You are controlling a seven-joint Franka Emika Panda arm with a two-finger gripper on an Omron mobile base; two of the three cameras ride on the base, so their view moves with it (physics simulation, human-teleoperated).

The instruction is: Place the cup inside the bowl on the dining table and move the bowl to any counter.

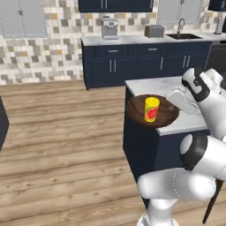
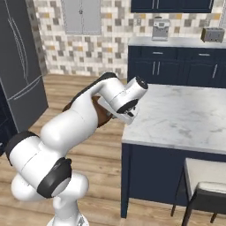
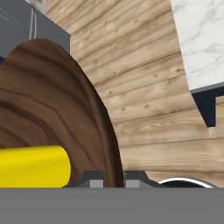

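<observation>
Hand view shows my pincer (image 3: pixel 113 178) clenched on the thin rim of the bowl (image 1: pixel 152 111) (stiff, smooth wood), cup (image 1: pixel 151 109) upright inside, held over the floor, clear of the dining table (image 1: pixel 194 119); likely tip-prone, so keep it level.

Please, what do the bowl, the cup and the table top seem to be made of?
Bowl: apparently wood, dark brown, smooth, with visible grain bands. Cup: plain glossy yellow with a red mark, probably plastic or glazed ceramic; the look leaves it open. Dining table top: white stone with grey veins, seemingly polished marble.
</observation>
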